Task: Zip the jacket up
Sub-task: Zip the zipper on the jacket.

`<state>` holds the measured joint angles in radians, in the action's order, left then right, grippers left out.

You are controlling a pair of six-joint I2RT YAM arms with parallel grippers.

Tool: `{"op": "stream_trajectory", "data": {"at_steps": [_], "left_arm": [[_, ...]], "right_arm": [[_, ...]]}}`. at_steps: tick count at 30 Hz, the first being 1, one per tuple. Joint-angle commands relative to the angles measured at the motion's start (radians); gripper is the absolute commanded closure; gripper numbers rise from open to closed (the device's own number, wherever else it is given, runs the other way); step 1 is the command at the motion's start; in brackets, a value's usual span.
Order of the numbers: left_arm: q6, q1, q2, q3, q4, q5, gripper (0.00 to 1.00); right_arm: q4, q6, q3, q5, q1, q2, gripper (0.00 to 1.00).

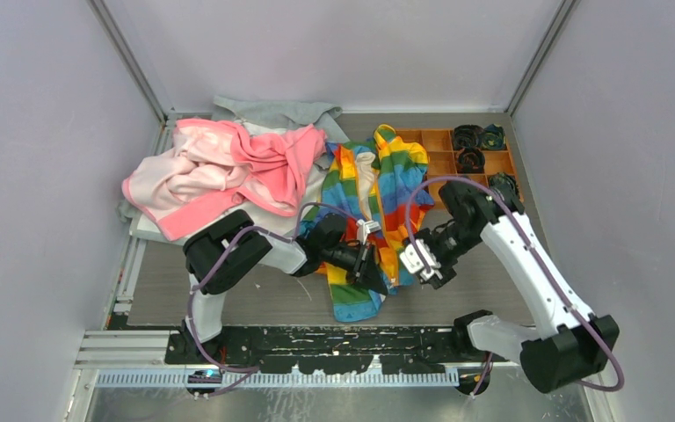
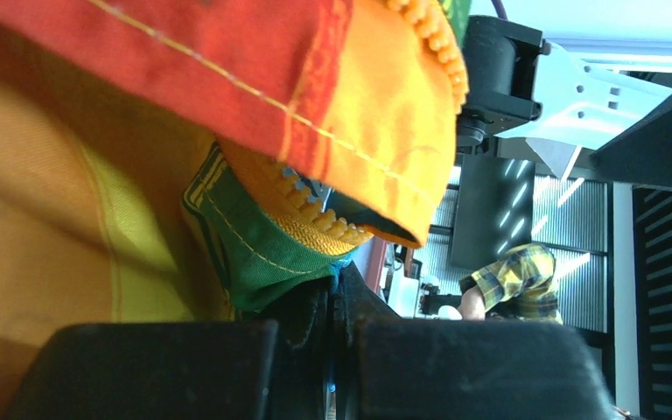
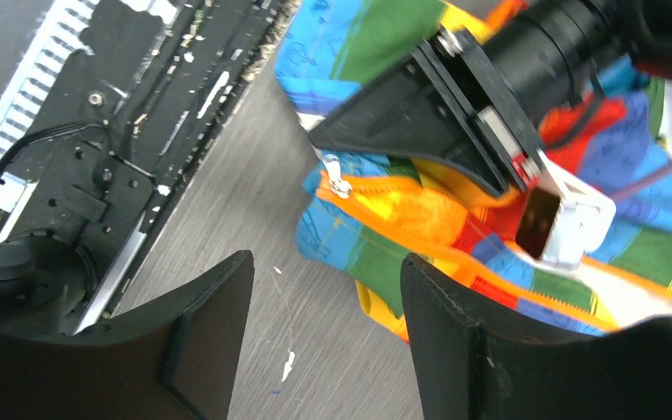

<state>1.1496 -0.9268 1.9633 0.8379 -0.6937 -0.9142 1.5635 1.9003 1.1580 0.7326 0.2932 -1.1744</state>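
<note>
The rainbow-striped jacket (image 1: 378, 193) lies open in the middle of the table, cream lining showing, orange zipper down its front. My left gripper (image 1: 376, 274) is shut on the jacket's lower hem beside the zipper; the left wrist view shows green and orange cloth (image 2: 262, 236) with orange zipper teeth (image 2: 324, 229) pinched at the fingertips. My right gripper (image 1: 422, 262) is open and empty, just right of the hem and above the table. In the right wrist view the silver zipper pull (image 3: 339, 182) lies at the bottom end of the orange zipper, beyond my fingers (image 3: 455, 306).
A pink garment (image 1: 228, 171) and a grey garment (image 1: 272, 112) are heaped at the back left. An orange compartment tray (image 1: 444, 163) holding dark rolled items stands at the back right. Grey walls close in three sides.
</note>
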Motion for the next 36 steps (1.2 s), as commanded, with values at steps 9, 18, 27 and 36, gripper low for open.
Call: {"op": "stream_trajectory", "data": {"at_steps": [9, 18, 27, 36], "left_arm": [[0.055, -0.018, 0.017, 0.011, -0.133, -0.057, 1.0], [0.085, -0.021, 0.038, -0.003, -0.195, -0.057, 1.0], [0.091, -0.029, 0.039, -0.005, -0.2, -0.054, 1.0], [0.094, -0.036, 0.047, -0.002, -0.208, -0.054, 1.0]], "right_arm": [[-0.365, -0.058, -0.345, 0.013, 0.189, 0.36, 0.38], [-0.629, -0.225, -0.513, -0.063, 0.293, 0.43, 0.44], [-0.7, -0.262, -0.567, -0.106, 0.321, 0.436, 0.5], [-0.714, -0.304, -0.575, -0.121, 0.348, 0.433, 0.57]]}}
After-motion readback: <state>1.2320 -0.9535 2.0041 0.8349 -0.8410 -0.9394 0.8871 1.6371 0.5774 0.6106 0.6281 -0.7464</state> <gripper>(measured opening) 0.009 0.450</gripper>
